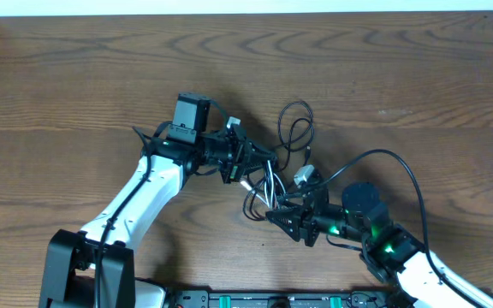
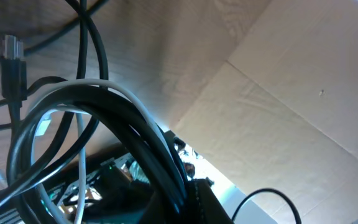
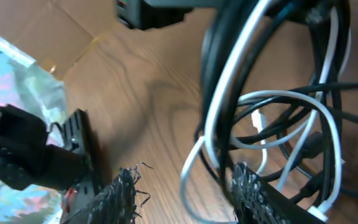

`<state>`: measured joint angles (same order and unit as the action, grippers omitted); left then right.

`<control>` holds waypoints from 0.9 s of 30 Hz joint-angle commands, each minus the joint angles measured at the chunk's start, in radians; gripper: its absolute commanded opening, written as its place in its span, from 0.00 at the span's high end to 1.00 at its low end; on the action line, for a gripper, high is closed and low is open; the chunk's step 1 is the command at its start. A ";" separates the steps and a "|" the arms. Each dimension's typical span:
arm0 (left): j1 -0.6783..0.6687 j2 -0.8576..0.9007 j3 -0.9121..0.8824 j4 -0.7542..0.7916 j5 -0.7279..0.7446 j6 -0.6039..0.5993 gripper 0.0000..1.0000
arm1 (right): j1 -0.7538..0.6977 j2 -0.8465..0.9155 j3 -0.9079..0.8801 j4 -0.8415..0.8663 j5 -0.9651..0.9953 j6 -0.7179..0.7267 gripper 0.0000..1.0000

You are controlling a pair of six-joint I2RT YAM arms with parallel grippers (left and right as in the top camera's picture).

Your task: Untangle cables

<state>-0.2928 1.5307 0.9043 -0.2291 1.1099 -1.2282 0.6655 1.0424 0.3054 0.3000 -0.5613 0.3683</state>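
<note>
The cables (image 1: pixel 268 184) are a bunched tangle of black cords and one white cord between my two grippers at mid table. One black loop (image 1: pixel 296 126) lies out toward the back, and a white plug (image 1: pixel 305 175) sits by the bundle. My left gripper (image 1: pixel 243 162) is shut on the cables; in the left wrist view the black and white cords (image 2: pixel 104 106) arch up out of its jaws (image 2: pixel 185 202). My right gripper (image 1: pixel 282 215) is open, and in the right wrist view a white cord loop (image 3: pixel 194 168) hangs between its spread fingers (image 3: pixel 188 193).
The wooden table (image 1: pixel 75 77) extends all around. A thick black arm wire (image 1: pixel 400 171) arcs above the right arm. A dark rail (image 1: pixel 281 299) runs along the front edge. Cardboard (image 2: pixel 278 112) shows in the left wrist view.
</note>
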 commanded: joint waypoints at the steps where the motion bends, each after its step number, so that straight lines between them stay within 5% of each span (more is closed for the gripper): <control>1: -0.006 0.005 -0.005 -0.002 0.034 -0.016 0.92 | 0.006 0.045 0.006 0.015 -0.004 -0.026 0.53; 16: -0.006 0.005 -0.005 -0.002 0.031 -0.027 0.92 | 0.097 0.153 0.006 0.059 -0.069 -0.026 0.57; 27: -0.006 0.005 -0.005 -0.002 -0.032 -0.026 0.92 | 0.108 0.154 0.006 0.348 -0.435 0.053 0.74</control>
<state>-0.2974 1.5307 0.9043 -0.2298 1.1145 -1.2533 0.7647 1.1965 0.3046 0.5842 -0.8429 0.3756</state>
